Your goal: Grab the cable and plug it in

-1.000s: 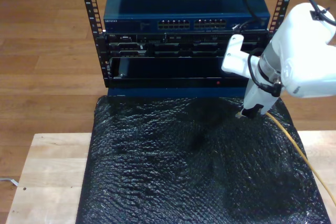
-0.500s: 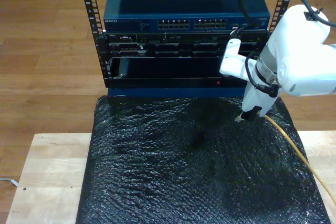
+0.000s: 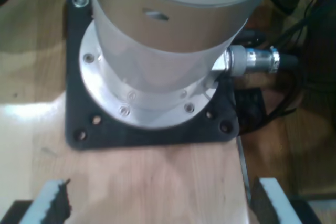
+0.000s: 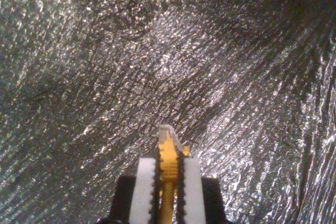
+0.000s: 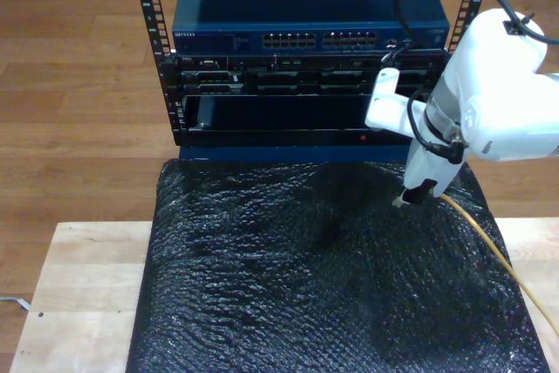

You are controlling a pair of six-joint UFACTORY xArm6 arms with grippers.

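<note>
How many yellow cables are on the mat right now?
1. The cable trails from my second gripper across the black mat toward the exterior view's lower right corner; its clear plug sticks out past the closed pads. More could lie outside the frame.

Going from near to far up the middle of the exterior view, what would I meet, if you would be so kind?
Black mat → blue base strip → black rack units → blue switch → pale grey surface.
</note>
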